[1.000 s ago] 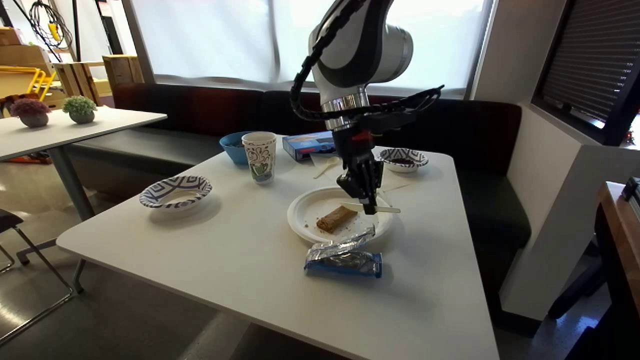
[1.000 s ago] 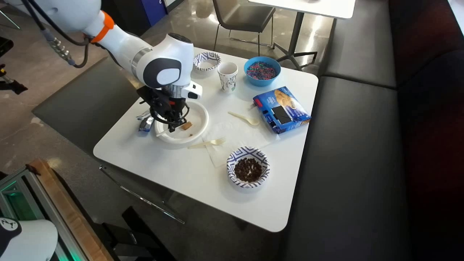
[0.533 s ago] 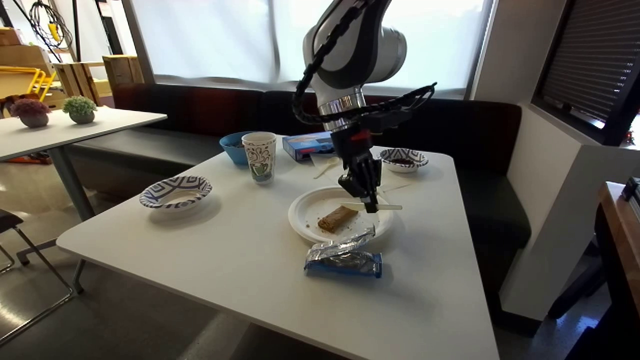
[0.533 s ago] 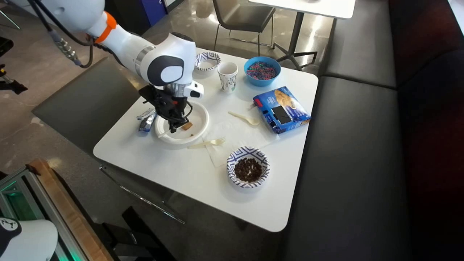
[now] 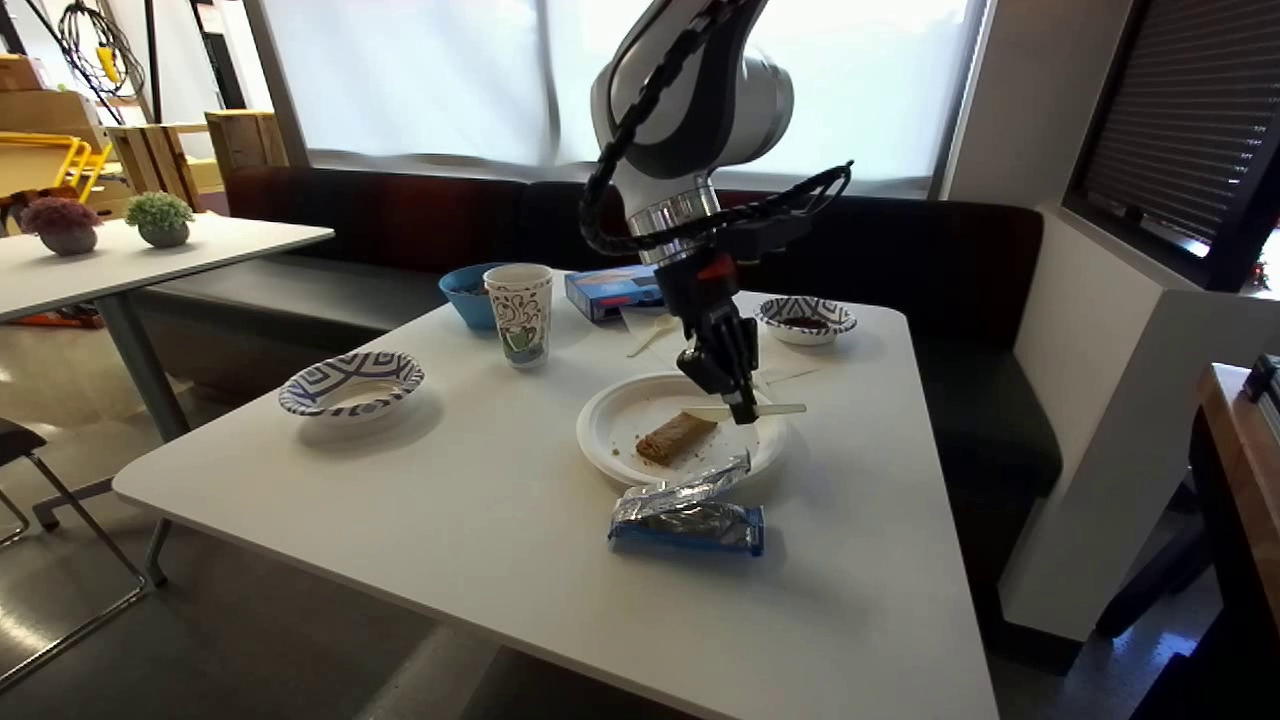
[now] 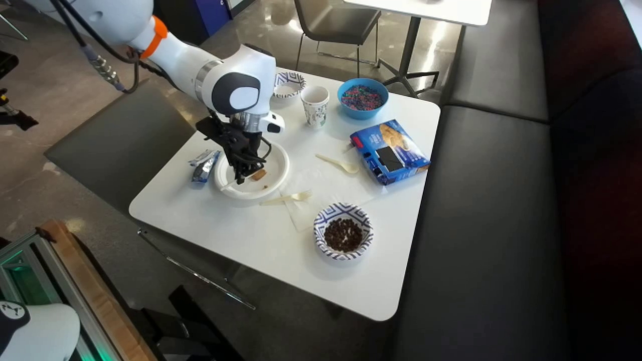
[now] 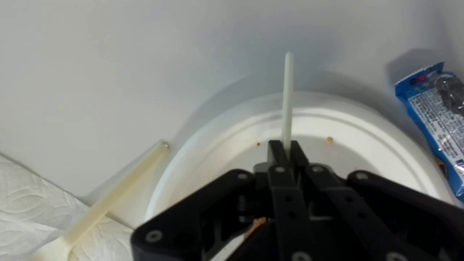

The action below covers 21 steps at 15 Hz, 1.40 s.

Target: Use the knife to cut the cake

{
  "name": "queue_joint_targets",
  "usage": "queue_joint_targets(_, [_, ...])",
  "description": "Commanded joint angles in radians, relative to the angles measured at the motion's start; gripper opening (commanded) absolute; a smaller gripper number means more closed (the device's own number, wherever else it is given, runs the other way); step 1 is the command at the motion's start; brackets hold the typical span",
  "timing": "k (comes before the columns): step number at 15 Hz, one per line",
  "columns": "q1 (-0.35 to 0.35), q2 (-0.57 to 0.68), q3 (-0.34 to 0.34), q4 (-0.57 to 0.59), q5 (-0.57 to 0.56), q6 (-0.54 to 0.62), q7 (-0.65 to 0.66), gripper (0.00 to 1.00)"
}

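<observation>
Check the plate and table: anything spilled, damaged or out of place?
Only minor things. Loose crumbs lie on the plate around the cake, likely shed from it. The silver-and-blue wrapper beside the plate looks opened and crumpled, like litter. The fork lies partly off the napkin. I see nothing tipped over.

Knife (image 5: 782,409) in the tool (image 5: 742,411), cake (image 5: 675,439) on white plate (image 5: 622,412)
</observation>
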Motion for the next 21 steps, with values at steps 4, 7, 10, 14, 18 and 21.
queue_joint_targets(4, [0.005,0.091,-0.007,0.089,-0.026,-0.086,-0.032,0.01])
queue_joint_targets(7, [0.005,0.113,-0.009,0.115,-0.029,-0.116,-0.032,0.01])
queue_joint_targets(10, [0.005,0.128,-0.010,0.137,-0.027,-0.149,-0.029,0.01])
queue_joint_targets(14, [0.006,0.155,-0.015,0.156,-0.018,-0.159,-0.007,0.01])
queue_joint_targets(18, [0.005,0.175,-0.018,0.168,-0.014,-0.154,0.005,0.01])
queue_joint_targets(21, [0.009,0.157,-0.017,0.161,-0.016,-0.157,0.008,0.01])
